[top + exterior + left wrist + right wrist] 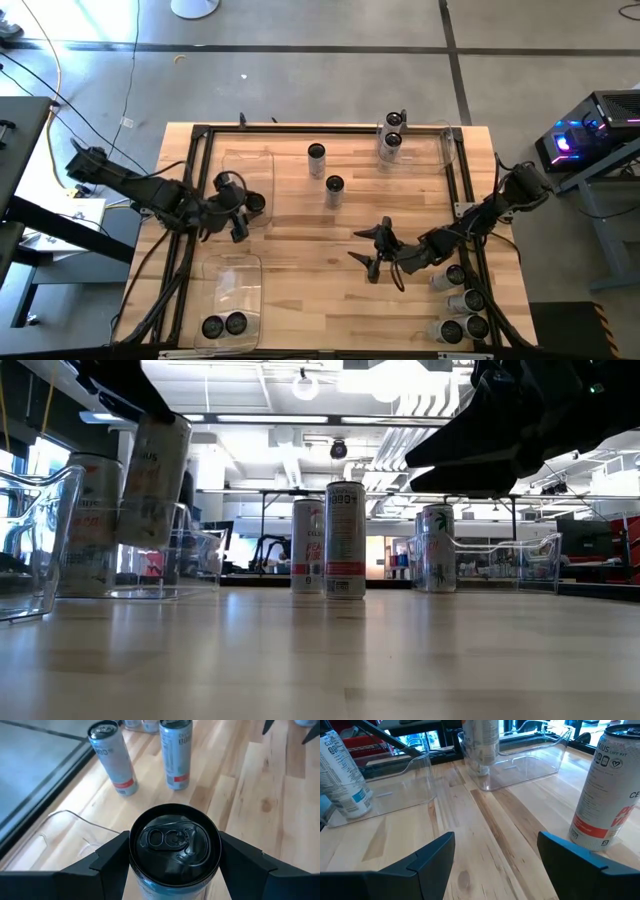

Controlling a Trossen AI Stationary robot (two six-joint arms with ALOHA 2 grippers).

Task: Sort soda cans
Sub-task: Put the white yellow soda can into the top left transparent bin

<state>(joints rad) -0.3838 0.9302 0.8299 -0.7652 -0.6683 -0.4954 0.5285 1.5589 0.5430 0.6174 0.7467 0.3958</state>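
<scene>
One can | left tool clenched on it | tilted, seemingly lifted | right tool released

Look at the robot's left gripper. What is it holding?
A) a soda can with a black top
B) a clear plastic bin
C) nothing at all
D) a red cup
A: in the left wrist view the left gripper has its two dark fingers closed on either side of a can with a black top, and the high view shows that can at the gripper's tip over the clear bin.
</scene>
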